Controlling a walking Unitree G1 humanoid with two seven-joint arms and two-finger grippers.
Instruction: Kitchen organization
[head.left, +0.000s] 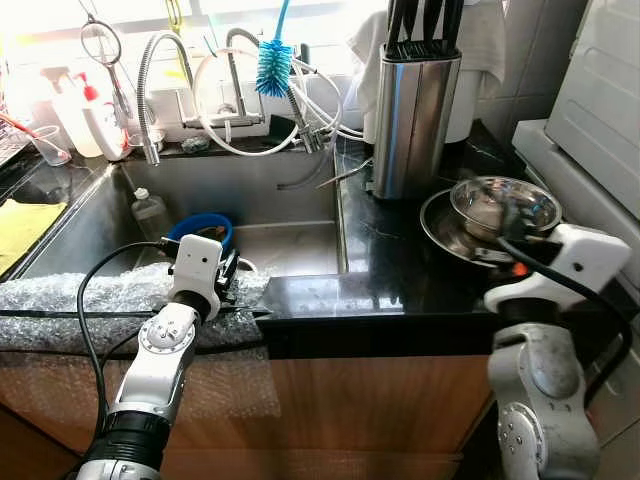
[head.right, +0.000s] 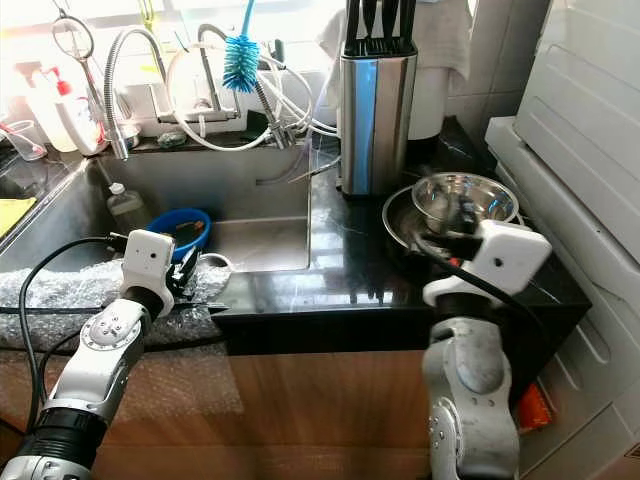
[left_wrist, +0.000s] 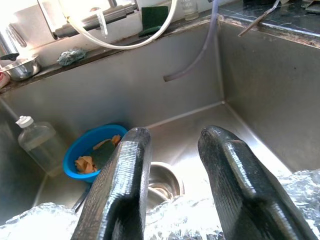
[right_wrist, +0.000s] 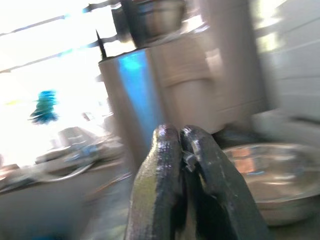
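My left gripper (head.left: 232, 275) stands open at the front edge of the steel sink (head.left: 290, 190), its fingers (left_wrist: 125, 170) above a sheet of bubble wrap (head.left: 90, 295) draped over that edge. Down in the sink lie a blue bowl (left_wrist: 95, 150) with scraps in it and a clear bottle (head.left: 150, 213). My right gripper (right_wrist: 180, 131) is shut with nothing in it. It hovers at the near side of the stacked steel bowls (head.left: 505, 203) on the black counter (head.left: 390, 285). A steel knife block (head.left: 412, 120) stands just behind the bowls.
Faucets, hoses and a blue bottle brush (head.left: 272, 65) crowd the back of the sink. Spray bottles (head.left: 95, 120) and a yellow cloth (head.left: 20, 225) are at the far left. A white appliance (head.left: 600, 100) bounds the counter on the right. Wooden cabinet fronts run below.
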